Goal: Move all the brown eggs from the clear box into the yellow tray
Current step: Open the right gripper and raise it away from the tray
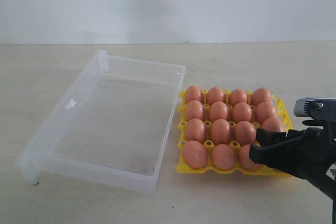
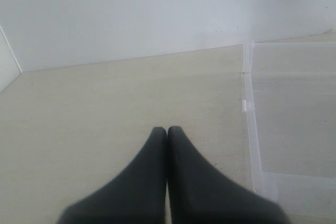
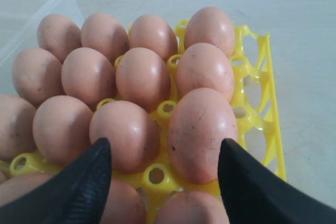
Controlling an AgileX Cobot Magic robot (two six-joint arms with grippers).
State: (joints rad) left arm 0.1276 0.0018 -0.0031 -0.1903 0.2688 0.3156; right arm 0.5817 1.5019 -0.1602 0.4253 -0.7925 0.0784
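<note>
**Brown eggs** (image 1: pixel 220 131): these are sitting in the cups of the yellow tray (image 1: pixel 181 169), in four rows. Fifteen are showing in the exterior view. The near right corner cup is lying hidden behind the right tool.

**Yellow tray:** this is resting on the worktop (image 1: pixel 79 203), just beside one long wall of the clear box (image 1: pixel 63 109). Whether the two are touching is not clear.

**Clear box:** this is lying to the left of the tray, with no egg showing inside it.

**Step in hand:** judging by the bare box and crowded tray, the transfer is at or near its close, and the right tool is standing at the last corner. The next move probably calls for a straight lift clear of the eggs without nudging any, then a check of the hidden cup.

**Right tool** (image 3: pixel 164 148): this is standing part open and gripping nothing. Its fingers (image 3: pixel 89 171) are hanging either side of two eggs in the near rows. Contact with the shells is not certain.

**Left tool** (image 2: pixel 167 132): its fingers are pressing together with nothing between them. It is hovering over bare worktop beside the box.
</note>
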